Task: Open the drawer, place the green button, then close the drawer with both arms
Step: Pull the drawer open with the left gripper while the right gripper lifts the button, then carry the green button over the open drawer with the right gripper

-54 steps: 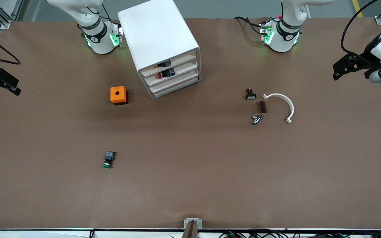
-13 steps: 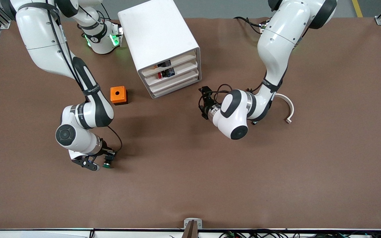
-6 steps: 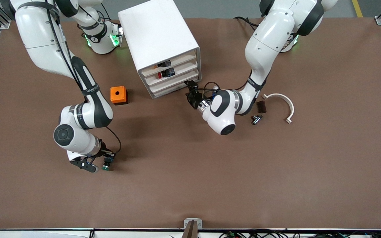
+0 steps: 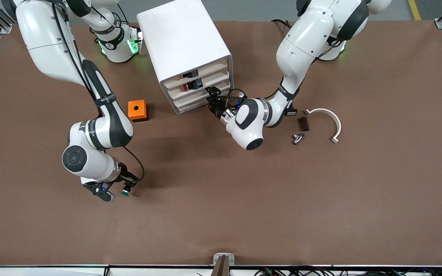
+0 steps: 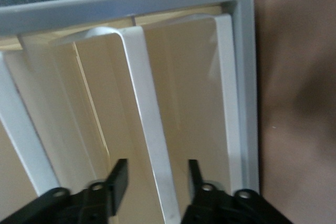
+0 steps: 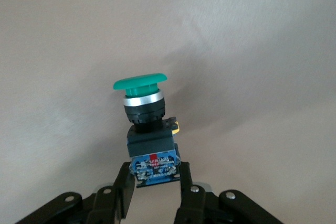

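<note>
The white cabinet point(image 4: 182, 42) stands near the robots' side, its four drawers closed. My left gripper point(image 4: 211, 96) is at the front of the third drawer point(image 4: 200, 97), at its end toward the left arm. In the left wrist view the gripper point(image 5: 155, 182) is open, with its fingers on either side of a white drawer-front bar point(image 5: 147, 124). My right gripper point(image 4: 123, 190) is low over the table, nearer the front camera than the orange box. It is shut on the blue body of the green-capped button point(image 6: 144, 103), which also shows in the front view point(image 4: 125, 193).
The orange box point(image 4: 137, 110) sits beside the cabinet toward the right arm's end. Toward the left arm's end lie a brown block point(image 4: 303, 123), a small metal part point(image 4: 297, 138), a white arc point(image 4: 330, 120) and a black pushbutton point(image 4: 291, 112) partly hidden by the left arm.
My left gripper moved down and across from its raised position to the drawer fronts. My right gripper came down to the button and closed on it.
</note>
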Motion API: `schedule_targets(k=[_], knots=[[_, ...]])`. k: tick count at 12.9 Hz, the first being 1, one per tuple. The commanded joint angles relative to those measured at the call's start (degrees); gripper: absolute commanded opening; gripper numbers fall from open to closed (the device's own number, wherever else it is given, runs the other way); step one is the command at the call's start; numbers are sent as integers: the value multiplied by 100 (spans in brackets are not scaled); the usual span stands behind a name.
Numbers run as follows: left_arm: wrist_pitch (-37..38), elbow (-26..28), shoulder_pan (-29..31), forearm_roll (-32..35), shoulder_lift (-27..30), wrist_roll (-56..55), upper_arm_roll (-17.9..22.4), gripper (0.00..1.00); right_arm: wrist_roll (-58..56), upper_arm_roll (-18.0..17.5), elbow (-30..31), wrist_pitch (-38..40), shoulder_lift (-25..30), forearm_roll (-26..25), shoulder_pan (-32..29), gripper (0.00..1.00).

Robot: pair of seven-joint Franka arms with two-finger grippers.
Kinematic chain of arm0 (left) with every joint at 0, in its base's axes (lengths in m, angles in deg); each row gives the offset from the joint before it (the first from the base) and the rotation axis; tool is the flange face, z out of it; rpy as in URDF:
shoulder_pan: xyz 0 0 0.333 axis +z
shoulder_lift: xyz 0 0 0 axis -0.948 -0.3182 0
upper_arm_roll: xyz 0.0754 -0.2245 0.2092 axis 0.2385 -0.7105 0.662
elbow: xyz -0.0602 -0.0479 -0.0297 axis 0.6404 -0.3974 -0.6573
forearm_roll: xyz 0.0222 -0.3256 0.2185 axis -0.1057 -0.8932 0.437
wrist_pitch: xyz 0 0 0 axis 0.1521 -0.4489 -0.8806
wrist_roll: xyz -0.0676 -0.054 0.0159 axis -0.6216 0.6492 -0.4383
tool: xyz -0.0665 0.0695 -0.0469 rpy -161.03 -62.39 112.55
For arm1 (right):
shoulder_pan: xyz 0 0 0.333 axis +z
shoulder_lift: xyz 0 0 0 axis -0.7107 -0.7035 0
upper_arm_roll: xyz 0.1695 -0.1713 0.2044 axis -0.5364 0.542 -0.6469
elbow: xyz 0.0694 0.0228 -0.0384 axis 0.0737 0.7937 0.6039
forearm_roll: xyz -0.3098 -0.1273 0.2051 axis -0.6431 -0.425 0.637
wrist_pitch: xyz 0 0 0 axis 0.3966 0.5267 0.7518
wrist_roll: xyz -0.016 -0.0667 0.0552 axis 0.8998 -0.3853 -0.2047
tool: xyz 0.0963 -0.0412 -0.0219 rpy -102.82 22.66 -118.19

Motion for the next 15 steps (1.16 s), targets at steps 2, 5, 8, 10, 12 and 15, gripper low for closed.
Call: schedule_targets(k=[2,5,8,10,12,15], knots=[[74,-79,8,5,-44,-82,72,14,1213,-284,56,427,370,27,81,3],[101,-245,358,549,-43,-12,99,13,2364,-565,143,709,721,19,203,4],[110,-544,912,657,-26,347,99,13,3393,-951,178,1077,1003,19,310,4],[101,-790,1062,657,-70,488,99,15,4165,-1267,301,1158,1152,19,371,4],[57,-809,1080,631,-61,848,195,16,4931,-1330,363,1149,1223,19,703,4],[22,-826,1116,622,-52,1103,204,52,5828,-1357,389,1097,1223,10,1213,4]])
